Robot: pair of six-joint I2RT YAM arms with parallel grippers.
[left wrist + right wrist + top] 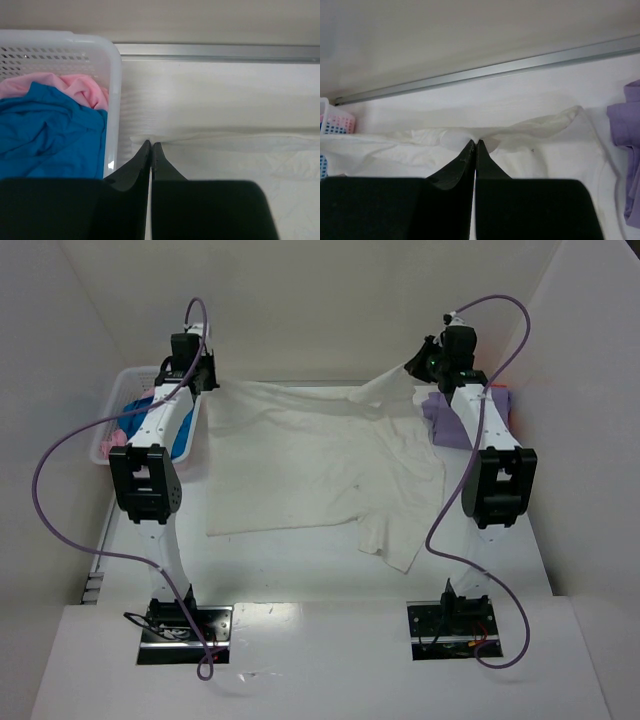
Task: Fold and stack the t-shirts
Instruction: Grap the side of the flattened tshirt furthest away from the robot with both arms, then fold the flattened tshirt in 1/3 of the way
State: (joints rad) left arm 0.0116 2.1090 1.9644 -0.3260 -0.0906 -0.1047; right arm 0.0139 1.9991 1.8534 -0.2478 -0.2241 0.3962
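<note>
— Cream-white cloth t-shirt (320, 465), large: state its position

— Spread open across the middle of the white desk (300, 575). One flap of cloth reaches toward the near edge. The opposite side of the shirt runs along the far edge of the desk.

— Left gripper (151, 146): condition?

— Black fingers pressed together, with no gap visible between them. The tips sit at the far-left corner of the shirt, which is drawn to a point there and pinched. This corner is raised off the desk, just beside the white plastic lattice basket (112, 75).

— Right gripper (475, 143): condition?

— Fingers likewise closed, clamped on a bunched fold at the far-right corner of the shirt. That corner is raised off the desk, and the cloth slopes down from it.

— Remaining shirts: location?

— A lavender-purple cloth shirt (450, 420) lies folded near the far-right corner of the desk, just beside the cream-white one. A blue cloth shirt (50, 135) and a pink cloth shirt (75, 85) are heaped inside the basket at the far-left corner, the blue one partly over the pink
</note>
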